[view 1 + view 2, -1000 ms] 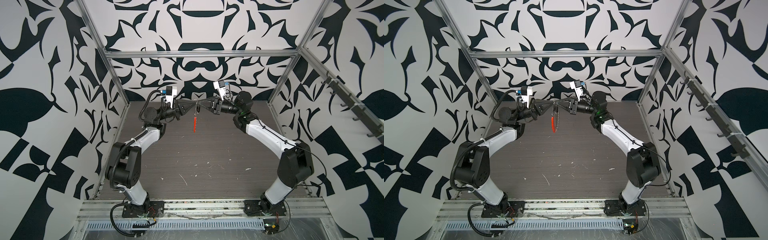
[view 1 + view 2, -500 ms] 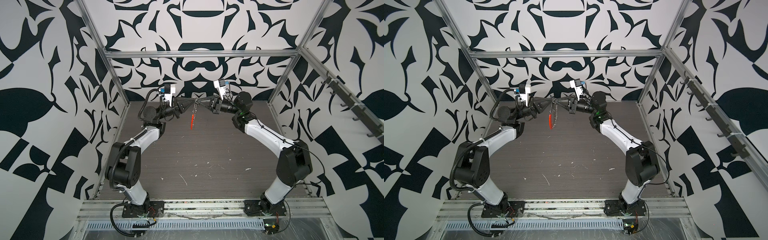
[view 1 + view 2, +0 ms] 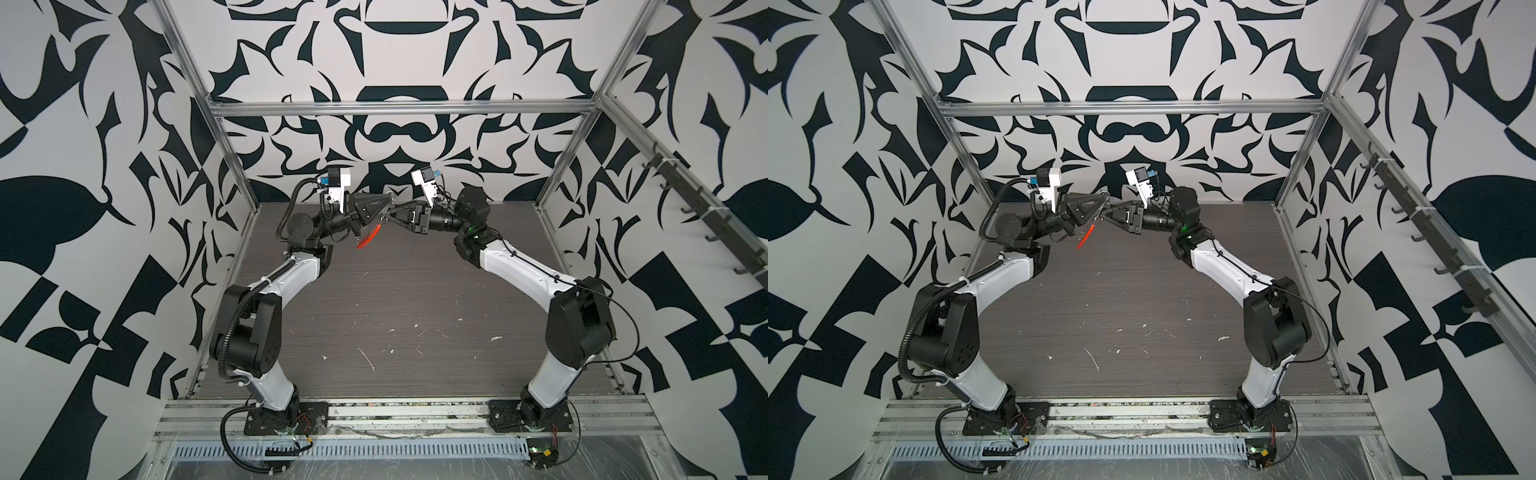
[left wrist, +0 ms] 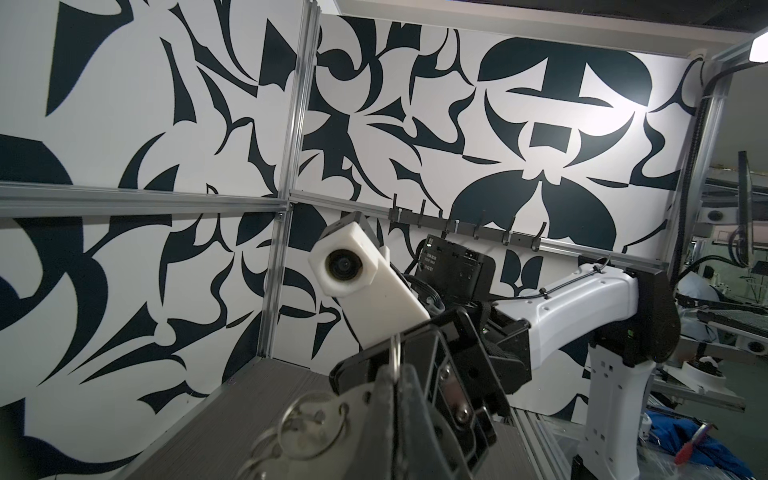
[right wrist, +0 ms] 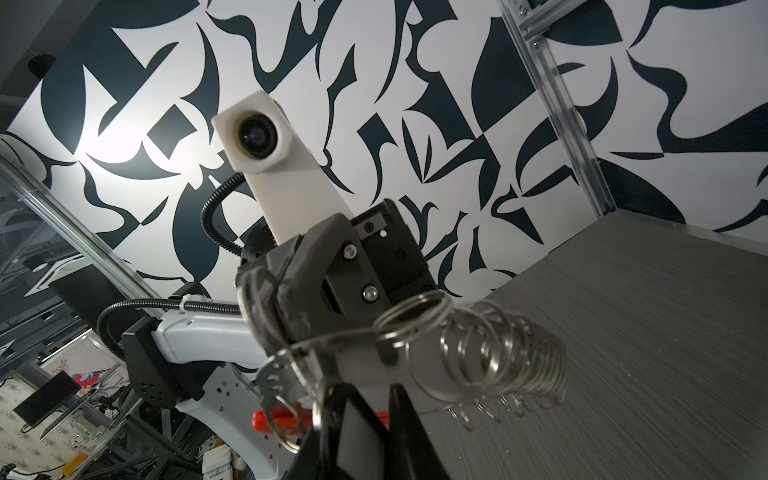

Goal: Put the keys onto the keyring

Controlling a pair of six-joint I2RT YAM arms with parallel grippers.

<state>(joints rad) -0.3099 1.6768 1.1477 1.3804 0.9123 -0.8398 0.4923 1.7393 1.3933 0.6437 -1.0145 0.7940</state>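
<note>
The orange-red stretch of the keyring has swung up toward the left arm since a second ago. It now hangs aslant instead of straight down, well above the grey table near the back wall. The left gripper has its jaws pressed together on a thin silver ring of that keyring, with the bunched split rings strung out beside it. The right gripper meets it tip to tip with jaws slightly parted, though whether they touch the ring I cannot tell.
</note>
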